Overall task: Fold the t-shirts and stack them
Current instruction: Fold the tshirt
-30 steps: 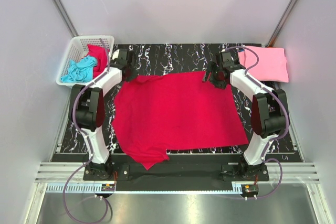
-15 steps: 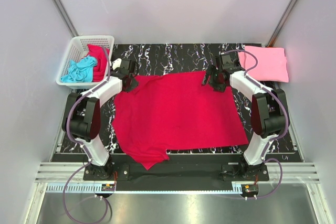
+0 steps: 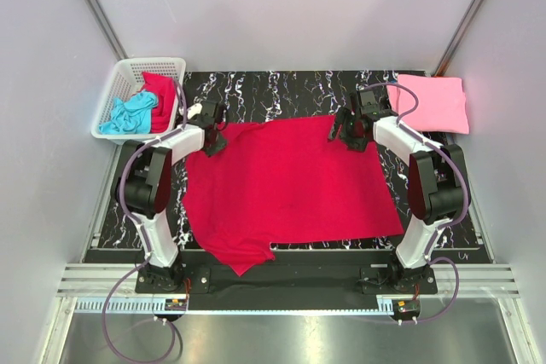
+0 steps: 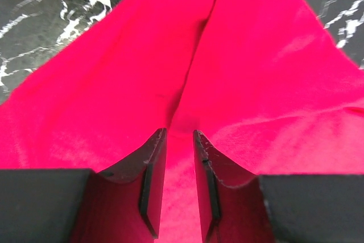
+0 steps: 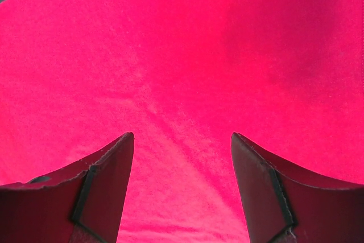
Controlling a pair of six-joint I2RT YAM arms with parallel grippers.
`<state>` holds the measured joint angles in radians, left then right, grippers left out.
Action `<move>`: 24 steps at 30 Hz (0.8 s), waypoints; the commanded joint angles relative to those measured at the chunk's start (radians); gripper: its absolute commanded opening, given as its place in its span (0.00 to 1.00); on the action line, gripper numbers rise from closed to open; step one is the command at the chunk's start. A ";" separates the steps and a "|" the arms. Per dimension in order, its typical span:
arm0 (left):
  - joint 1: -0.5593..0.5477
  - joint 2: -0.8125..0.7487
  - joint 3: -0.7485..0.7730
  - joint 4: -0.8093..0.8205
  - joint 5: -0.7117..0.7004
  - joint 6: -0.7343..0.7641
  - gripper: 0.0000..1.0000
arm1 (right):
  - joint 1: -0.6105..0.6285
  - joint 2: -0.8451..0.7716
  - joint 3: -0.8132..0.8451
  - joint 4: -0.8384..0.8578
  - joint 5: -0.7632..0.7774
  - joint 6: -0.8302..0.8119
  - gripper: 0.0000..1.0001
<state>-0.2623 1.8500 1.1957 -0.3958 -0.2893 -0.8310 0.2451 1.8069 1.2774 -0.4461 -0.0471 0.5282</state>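
A crimson t-shirt (image 3: 290, 185) lies spread flat across the black marbled table (image 3: 281, 91). My left gripper (image 3: 212, 137) sits low at its far left corner. In the left wrist view the gripper (image 4: 179, 135) has its jaws a narrow gap apart, with the red cloth (image 4: 256, 55) and a crease running away from the tips. My right gripper (image 3: 345, 135) hovers at the far right corner. Its jaws (image 5: 182, 138) stand wide open over smooth red fabric (image 5: 199, 44). A folded light pink t-shirt (image 3: 431, 101) lies at the far right.
A white lattice basket (image 3: 128, 67) stands off the table's far left corner, holding a turquoise t-shirt (image 3: 128, 113) and a red t-shirt (image 3: 160, 94). Grey walls close in the sides and back. A metal rail (image 3: 281, 283) carries both arm bases at the near edge.
My left gripper has come from beside the basket down onto the shirt's far left corner, and its jaws have parted a little. The right arm has stayed put.
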 commanded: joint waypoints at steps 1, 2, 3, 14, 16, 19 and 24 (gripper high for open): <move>0.012 0.034 0.044 0.058 0.027 -0.003 0.31 | -0.001 -0.037 -0.003 0.012 -0.004 -0.005 0.76; 0.018 0.040 0.047 0.066 0.038 -0.002 0.31 | 0.000 -0.038 -0.003 0.011 -0.005 -0.005 0.76; 0.027 0.043 0.047 0.081 0.042 -0.002 0.31 | 0.000 -0.041 -0.001 0.012 -0.005 -0.007 0.76; 0.057 0.051 0.059 0.106 0.052 0.024 0.32 | 0.000 -0.024 -0.003 0.012 -0.008 -0.008 0.76; 0.058 0.057 0.064 0.106 0.053 0.029 0.32 | 0.000 -0.021 0.002 0.012 -0.008 -0.004 0.76; 0.061 0.077 0.076 0.115 0.078 0.038 0.31 | 0.000 -0.021 0.002 0.012 -0.013 -0.002 0.76; 0.061 0.097 0.085 0.152 0.101 0.047 0.29 | 0.000 -0.026 -0.001 0.010 -0.016 0.006 0.76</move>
<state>-0.2054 1.9331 1.2415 -0.3080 -0.2142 -0.8040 0.2451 1.8069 1.2743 -0.4461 -0.0475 0.5282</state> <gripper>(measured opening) 0.300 0.760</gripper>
